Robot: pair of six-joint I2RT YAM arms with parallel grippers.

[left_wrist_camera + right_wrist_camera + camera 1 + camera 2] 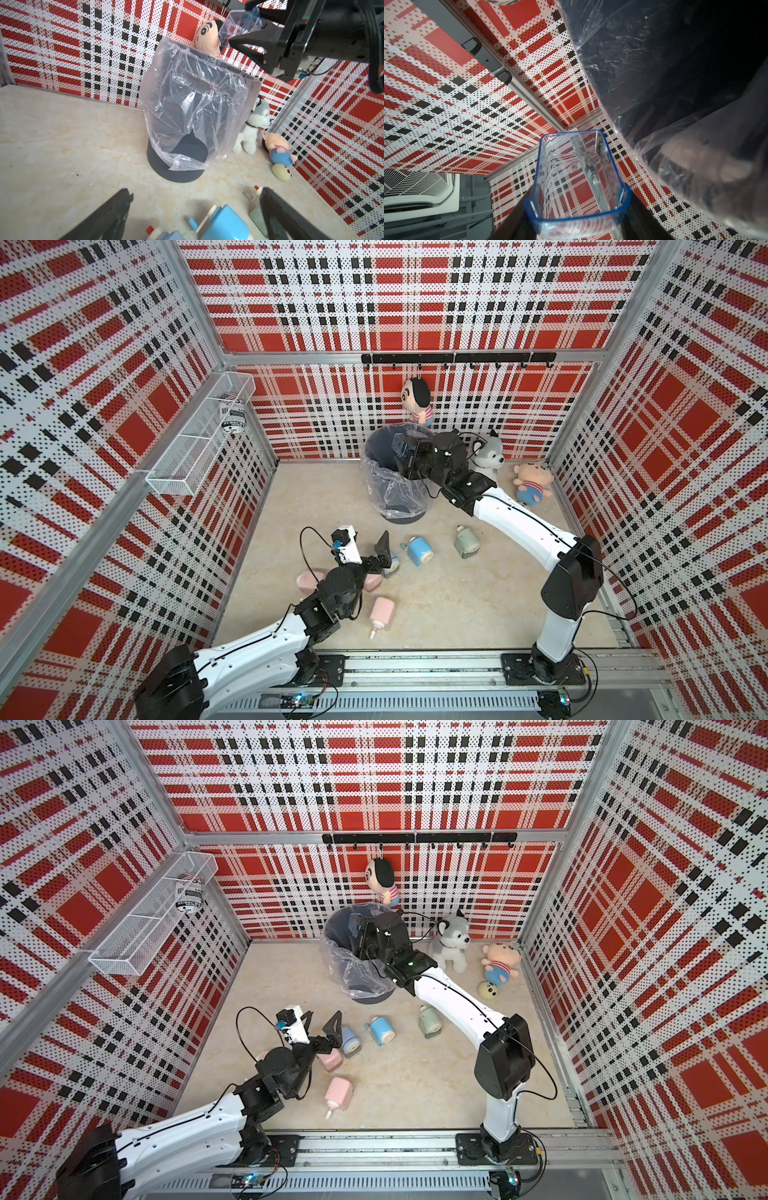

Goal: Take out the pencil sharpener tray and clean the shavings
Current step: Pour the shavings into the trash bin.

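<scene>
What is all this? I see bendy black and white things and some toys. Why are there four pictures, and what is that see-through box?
The bendy things are two robot arms. Each ends in a pincer called a gripper.

Two pictures look down from above, side by side like two eyes. The other two come from small cameras on the arms' wrists.

On the table lie pencil sharpeners, among them a blue sharpener and a pink sharpener. There is also a husky and other soft toys. A bin lined with a plastic bag stands near the back.

The right gripper is shut on the see-through box. It is a sharpener's tray, held up over the bin, with a few specks inside.

The left gripper is open and holds nothing, near the sharpeners.
</scene>
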